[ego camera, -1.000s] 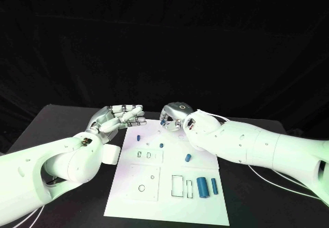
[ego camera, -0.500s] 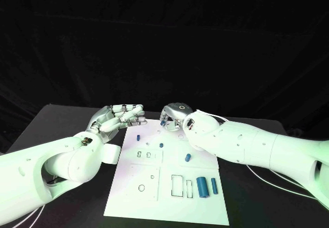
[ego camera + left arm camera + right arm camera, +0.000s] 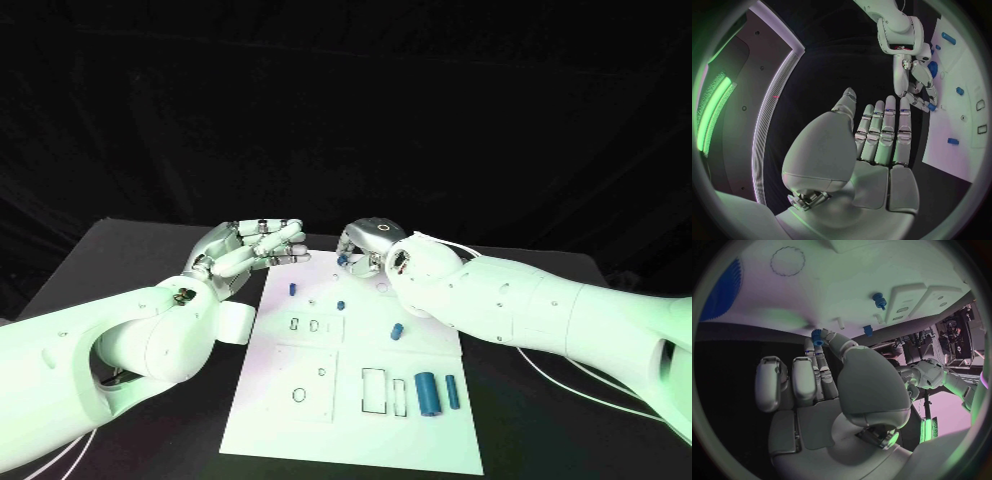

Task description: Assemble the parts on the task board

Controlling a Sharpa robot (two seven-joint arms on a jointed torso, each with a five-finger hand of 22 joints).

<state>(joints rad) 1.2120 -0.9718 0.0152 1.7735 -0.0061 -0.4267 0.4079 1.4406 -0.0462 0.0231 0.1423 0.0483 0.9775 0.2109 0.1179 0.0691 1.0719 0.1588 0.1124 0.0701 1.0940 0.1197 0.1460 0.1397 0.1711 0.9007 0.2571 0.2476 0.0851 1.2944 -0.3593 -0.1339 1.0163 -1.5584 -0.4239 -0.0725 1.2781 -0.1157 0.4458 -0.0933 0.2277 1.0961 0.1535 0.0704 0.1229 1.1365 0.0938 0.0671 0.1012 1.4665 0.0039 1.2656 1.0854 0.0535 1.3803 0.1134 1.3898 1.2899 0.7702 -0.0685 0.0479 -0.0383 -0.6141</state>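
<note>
The white task board (image 3: 325, 420) lies in the middle of the table. On it are a thick blue cylinder (image 3: 426, 390), a thin blue rod (image 3: 451, 392) and small blue pegs (image 3: 291, 290), (image 3: 340, 305), (image 3: 394, 330). My right hand (image 3: 372, 245) is down at the board's far edge and pinches a small blue part (image 3: 819, 335) at its fingertips; the left wrist view shows the same part (image 3: 932, 106). My left hand (image 3: 253, 245) is raised beside the board's far left corner, its fingers (image 3: 886, 130) straight and side by side, the thumb apart, holding nothing.
Rectangular and round recesses (image 3: 372, 390) mark the near half of the board. Black table surface (image 3: 130, 260) surrounds the board on both sides. Both white forearms reach in over the table's left and right parts. Thin white cables (image 3: 577, 385) trail by the right arm.
Hardly anything differs. The right hand has sunk very slightly with the blue part still in its fingertips. The left hand stays raised in the same place.
</note>
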